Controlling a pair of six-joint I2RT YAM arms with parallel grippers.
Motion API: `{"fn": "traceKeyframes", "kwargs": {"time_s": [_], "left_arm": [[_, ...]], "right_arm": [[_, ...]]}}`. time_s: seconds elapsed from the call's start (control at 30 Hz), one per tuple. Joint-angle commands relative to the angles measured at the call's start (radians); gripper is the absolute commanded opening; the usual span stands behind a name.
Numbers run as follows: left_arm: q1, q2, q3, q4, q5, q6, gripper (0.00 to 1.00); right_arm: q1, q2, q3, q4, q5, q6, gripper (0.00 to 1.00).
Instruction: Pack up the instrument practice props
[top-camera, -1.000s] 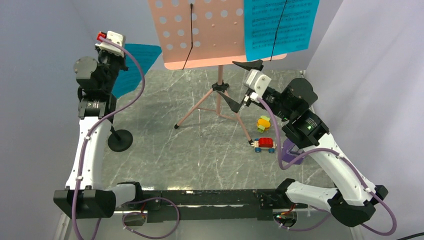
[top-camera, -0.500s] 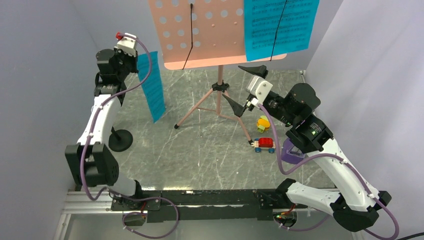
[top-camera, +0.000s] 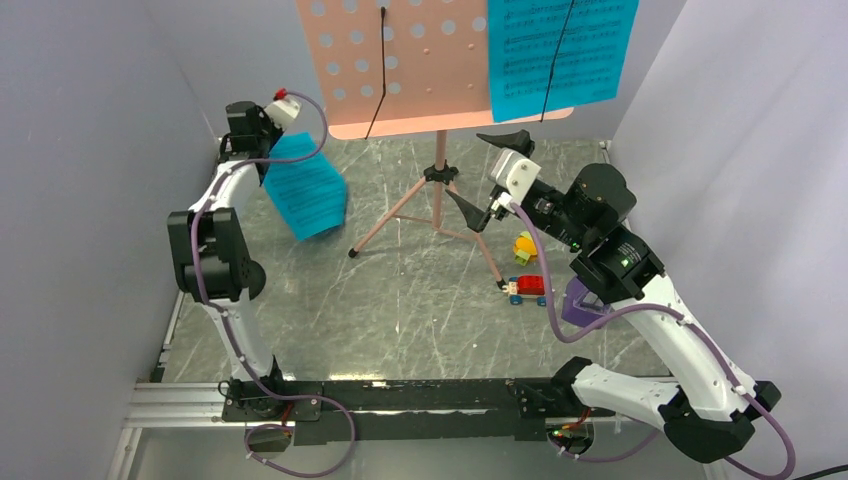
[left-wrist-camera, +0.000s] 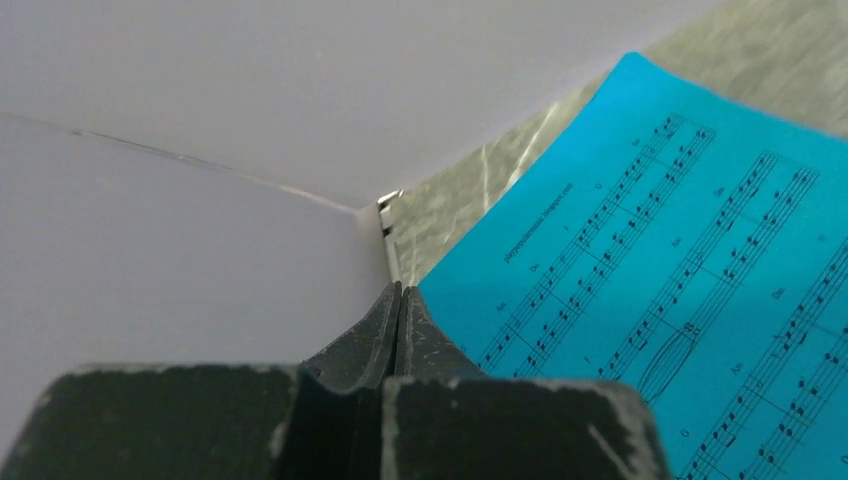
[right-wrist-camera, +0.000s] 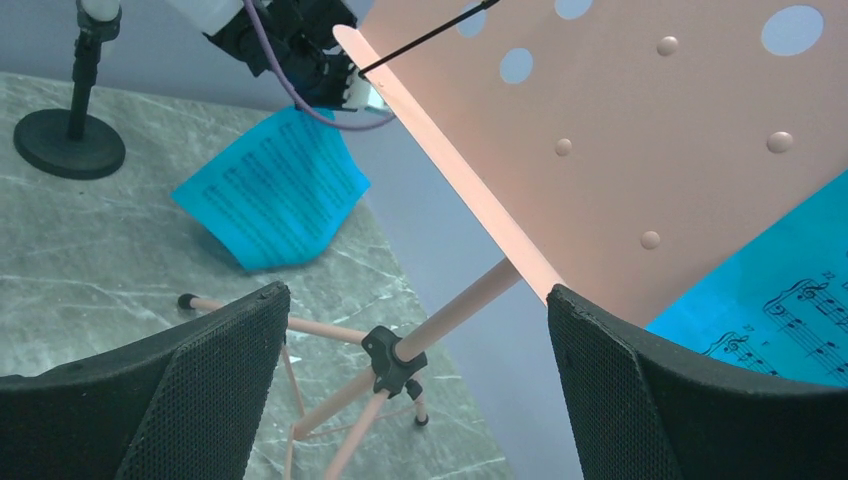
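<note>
left gripper (left-wrist-camera: 398, 292) pinches a cyan sheet (top-camera: 308, 195), long axis hanging slantwise down; right gripper (right-wrist-camera: 415, 370) gapes wide

Back: salmon-pink music stand (top-camera: 420, 70) stands upright on the grey bench (top-camera: 400, 310), tripod legs splayed; a cyan page (top-camera: 560, 50) rests on the right half of its desk.
Left side: left gripper (top-camera: 265, 150) pinches the top corner of a second cyan page (top-camera: 310, 195), which hangs clear of the bench.
Centre right: right gripper (top-camera: 487, 178), jaws spread wide, just right of the stand's pole.
Right side: red toy car (top-camera: 530, 287) by a tripod foot; yellow-orange toy (top-camera: 526, 245) behind it; purple metronome (top-camera: 575, 305) partly behind the arm.
</note>
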Motion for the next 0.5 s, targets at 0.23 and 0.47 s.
{"fn": "traceKeyframes", "kwargs": {"time_s": [0.23,0.47], "left_arm": [[0.008,0.173,-0.083,0.360,-0.189,0.571,0.00],[0.008,0.226,-0.178,0.551,-0.144,0.684,0.01]], "right_arm": [[-0.005,0.013,0.038,-0.032,-0.017,0.008,0.99],[-0.010,0.003,0.025,-0.040,-0.008,-0.001,1.00]]}}
